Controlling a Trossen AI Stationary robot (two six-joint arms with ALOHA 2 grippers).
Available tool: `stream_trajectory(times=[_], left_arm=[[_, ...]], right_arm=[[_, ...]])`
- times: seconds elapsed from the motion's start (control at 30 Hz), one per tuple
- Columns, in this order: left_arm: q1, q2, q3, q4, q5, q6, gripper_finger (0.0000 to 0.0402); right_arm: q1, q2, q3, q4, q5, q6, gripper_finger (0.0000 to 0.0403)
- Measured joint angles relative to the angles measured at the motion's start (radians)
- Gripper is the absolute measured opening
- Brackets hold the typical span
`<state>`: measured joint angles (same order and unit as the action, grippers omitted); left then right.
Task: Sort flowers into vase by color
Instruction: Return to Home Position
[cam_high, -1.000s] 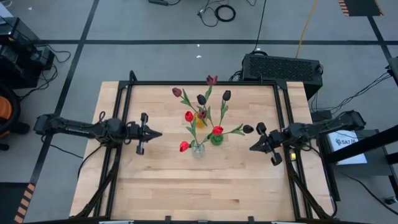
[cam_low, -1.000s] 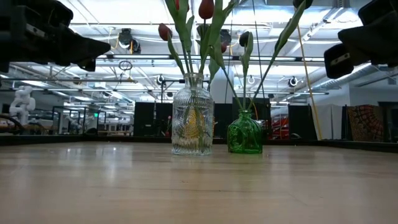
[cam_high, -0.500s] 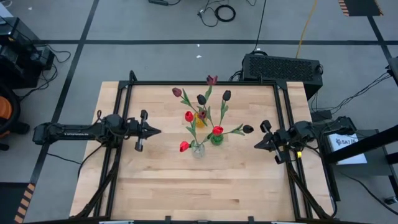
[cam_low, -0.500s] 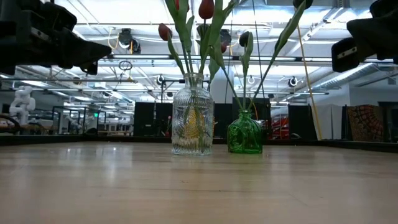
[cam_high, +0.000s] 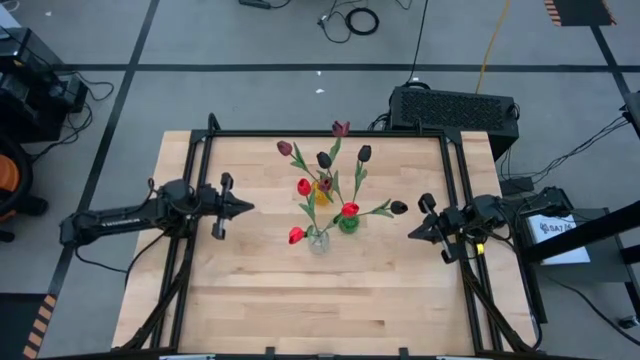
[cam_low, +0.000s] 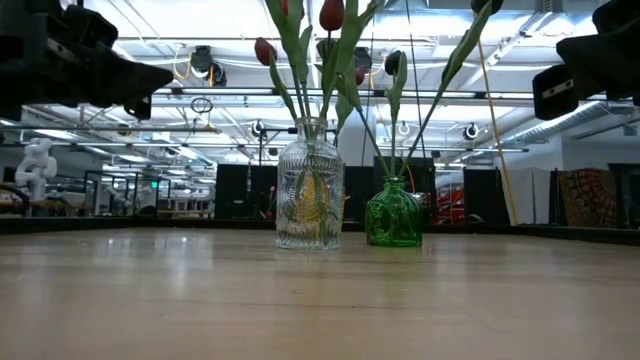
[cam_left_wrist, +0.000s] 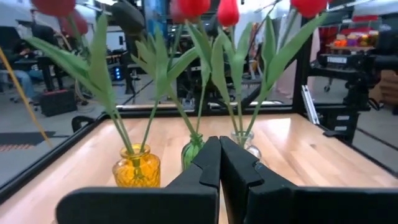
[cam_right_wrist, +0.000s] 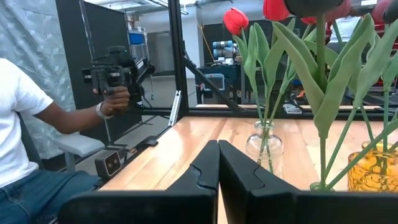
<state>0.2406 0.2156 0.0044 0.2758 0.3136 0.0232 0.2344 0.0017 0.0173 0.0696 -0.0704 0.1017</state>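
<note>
Three vases stand near the table's middle: a clear glass vase (cam_high: 318, 240) (cam_low: 310, 197), a green vase (cam_high: 347, 223) (cam_low: 393, 215) and a yellow vase (cam_high: 322, 192) (cam_left_wrist: 136, 169). Tulips stand in them by their long green stems: bright red heads (cam_high: 297, 235) over the clear one, dark and maroon heads (cam_high: 323, 159) toward the far side. My left gripper (cam_high: 249, 207) (cam_left_wrist: 219, 144) hovers shut, left of the vases. My right gripper (cam_high: 408, 235) (cam_right_wrist: 217, 148) hovers shut near the right edge, beside a near-black tulip head (cam_high: 398, 208).
A black frame (cam_high: 330, 134) runs round the table's far, left and right sides. Bare wood lies along the near half (cam_high: 320, 300). A person in a white shirt (cam_right_wrist: 25, 124) sits beyond the table, holding a handheld device (cam_right_wrist: 115, 78).
My left arm has swung at its base, and its gripper has drifted slightly toward the far edge and left, staying shut. My right gripper has drawn back toward the right edge, away from the flowers, then held still. The vases and tulips have not moved.
</note>
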Motion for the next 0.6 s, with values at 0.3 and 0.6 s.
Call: stream_trajectory(times=[0.3,0.6], left_arm=[[0.01,-0.108,0.0,-0.109,-0.021,-0.093,0.0001],[-0.04,-0.181,0.0,-0.194,-0.135,-0.093,0.0001]], right_arm=[[0.0,0.0,0.0,0.0,0.021,0.008,0.0],[0.0,0.0,0.0,0.0,0.022,0.013,0.0]])
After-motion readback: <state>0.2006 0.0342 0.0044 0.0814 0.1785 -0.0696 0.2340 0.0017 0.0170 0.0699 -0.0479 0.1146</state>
